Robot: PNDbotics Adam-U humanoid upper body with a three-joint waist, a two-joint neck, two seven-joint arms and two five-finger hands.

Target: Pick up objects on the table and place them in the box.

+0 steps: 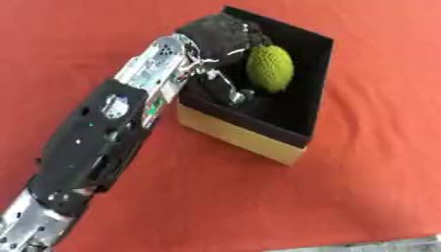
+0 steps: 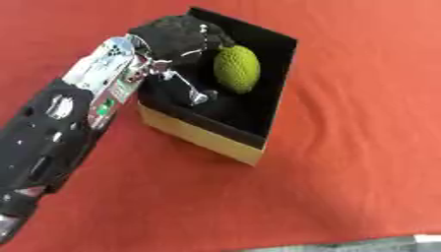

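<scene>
The green bumpy fruit (image 1: 269, 68) is inside the box (image 1: 245, 135), hanging against or just beside my left hand (image 1: 215, 37), above the black lining. It is oval, knobbly all over, and sits toward the far side of the compartment. I cannot tell whether it already rests on the floor of the box or is held a little off it.

My left arm (image 1: 103, 128) comes in from the lower left and reaches over the near-left wall of the box, so the hand is within its opening. The hand is dark against the dark lining. Its fingers (image 2: 196, 93) appear curled, one silver-tipped one pointing down into the box beside the fruit, but I cannot tell whether they clasp the fruit or have let it go.

I judge this to be the placing step, at or close to the release. The next move, as I read it, calls for opening the fingers fully, then lifting the hand straight up and back over the near wall without dragging the fruit or catching the rim, since the box is light-looking and could shift on the red cloth (image 1: 362, 187).

My right hand does not show. No other object shows on the cloth.
</scene>
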